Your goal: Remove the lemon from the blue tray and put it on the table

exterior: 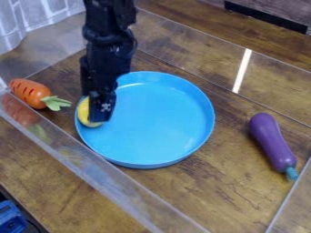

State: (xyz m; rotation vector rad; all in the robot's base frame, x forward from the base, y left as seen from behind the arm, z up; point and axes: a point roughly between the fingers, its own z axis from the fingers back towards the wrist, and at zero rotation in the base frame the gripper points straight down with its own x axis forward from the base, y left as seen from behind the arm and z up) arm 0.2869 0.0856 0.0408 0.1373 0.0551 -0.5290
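The lemon (82, 113) lies at the left edge of the blue tray (170, 123), mostly covered by the gripper. Only a yellow sliver of it shows to the left of the fingers. My black gripper (95, 108) has come straight down over the lemon, jaws open and straddling it, with no sign of a closed grip. The arm rises from there toward the top of the camera view. The blue tray rests on the dark wood table (158, 205).
An orange carrot (29, 92) with a green top lies just left of the tray. A purple eggplant (272, 142) lies on the right. Clear acrylic panels with glossy edges border the front left and right of the table.
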